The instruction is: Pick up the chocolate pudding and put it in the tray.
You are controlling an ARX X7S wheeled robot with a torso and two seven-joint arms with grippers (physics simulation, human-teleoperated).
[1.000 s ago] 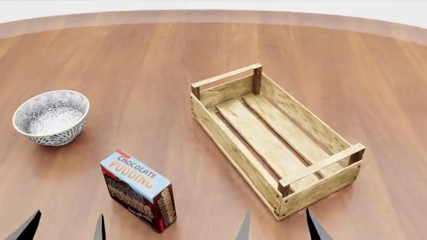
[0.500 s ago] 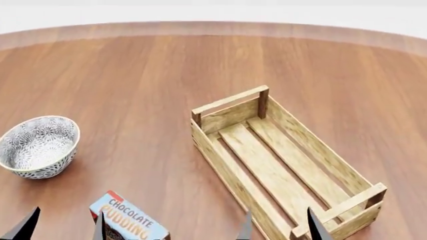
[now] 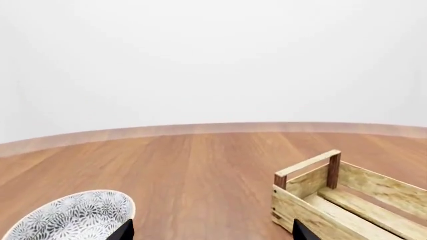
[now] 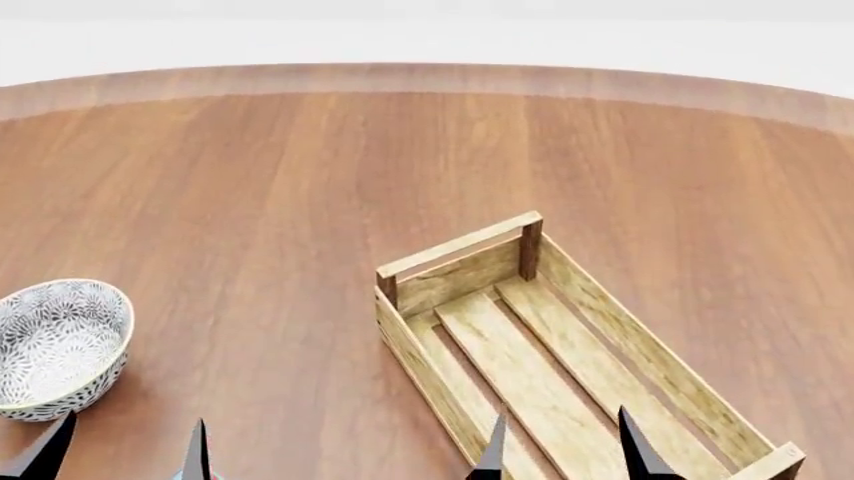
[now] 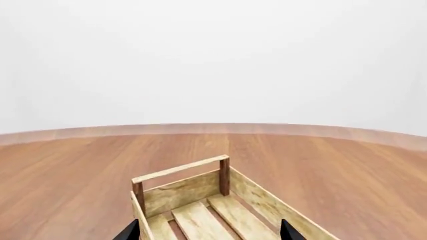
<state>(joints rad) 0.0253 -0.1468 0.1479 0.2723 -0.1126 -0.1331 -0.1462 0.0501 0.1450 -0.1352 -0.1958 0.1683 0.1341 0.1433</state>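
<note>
Both claws hang low at the near edge, the left gripper (image 4: 127, 462) and the right gripper (image 4: 561, 460) each spread wide and pinching nothing. Only a sliver of the chocolate pudding shows at the bottom edge of the head view, so I'd say the sensible thing is to bring it fully into sight before reaching, then come down on it with the jaws kept wide. On the wooden table (image 4: 267, 180), the slatted tray (image 4: 461, 248) on the right and the patterned bowl (image 4: 47, 400) at the near left look bare inside, though the tray's near end is cut off.
</note>
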